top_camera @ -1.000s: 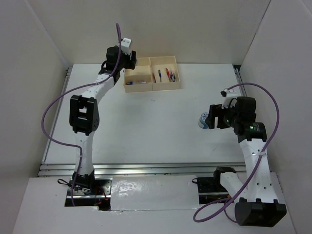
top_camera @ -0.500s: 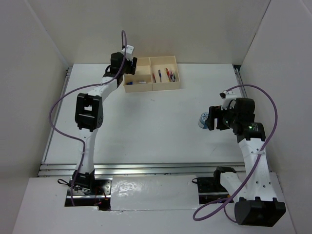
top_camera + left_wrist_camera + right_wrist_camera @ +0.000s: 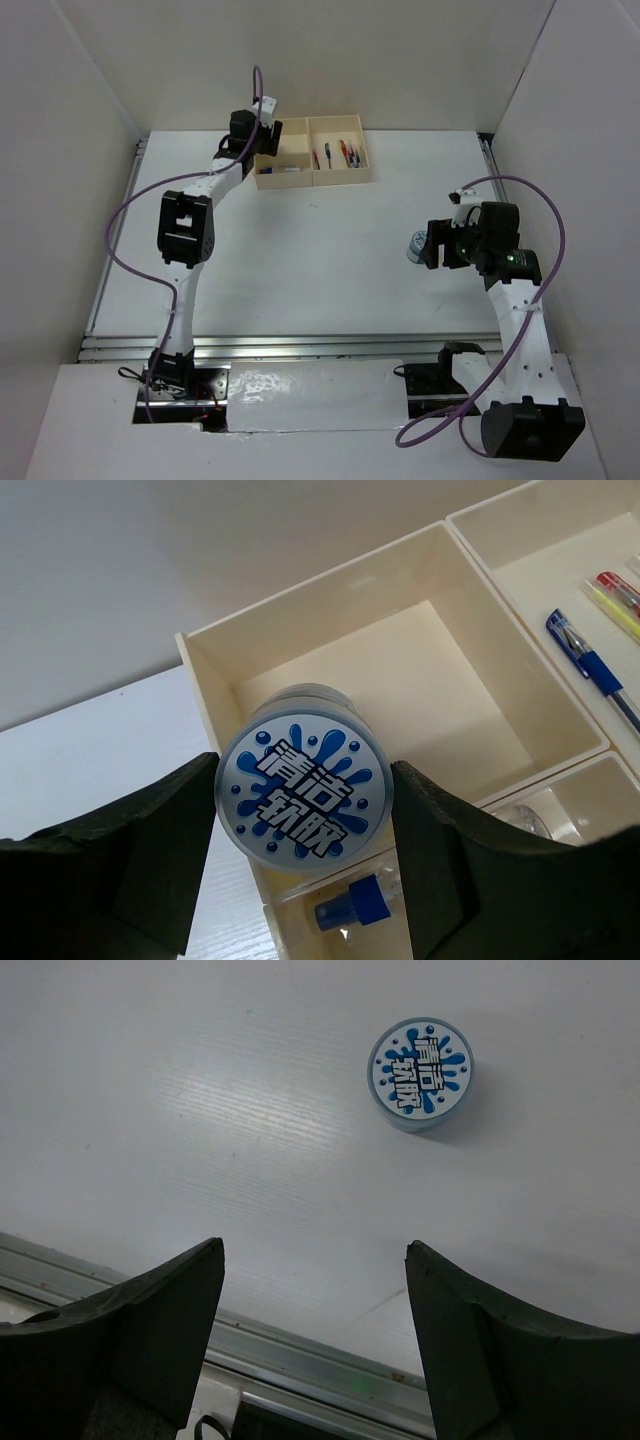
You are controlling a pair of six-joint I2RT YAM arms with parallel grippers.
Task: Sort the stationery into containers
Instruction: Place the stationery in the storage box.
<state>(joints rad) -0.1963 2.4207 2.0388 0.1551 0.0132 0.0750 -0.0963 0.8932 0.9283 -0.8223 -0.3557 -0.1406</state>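
Note:
My left gripper (image 3: 303, 772) is shut on a round blue-and-white cylinder (image 3: 305, 790), printed face towards the camera, held just above the left rim of the cream-yellow box (image 3: 205, 665). Under it lie an empty small compartment (image 3: 420, 685) and another holding a clear tube with a blue end (image 3: 350, 907). Red and blue pens (image 3: 590, 665) lie in the large section. From above, that gripper (image 3: 262, 135) is at the box's (image 3: 345, 178) left end. A second round cylinder (image 3: 420, 1072) stands on the table, ahead of my open, empty right gripper (image 3: 313, 1248), which from above (image 3: 432, 246) is just right of the cylinder (image 3: 416, 244).
White walls enclose the table at the back and both sides. An aluminium rail (image 3: 300, 345) runs along the near edge and shows under my right fingers (image 3: 300, 1365). Purple cables (image 3: 125, 215) loop off both arms.
The left arm has lowered its gripper, still gripping the cylinder, towards the box's left end. The right arm has barely moved.

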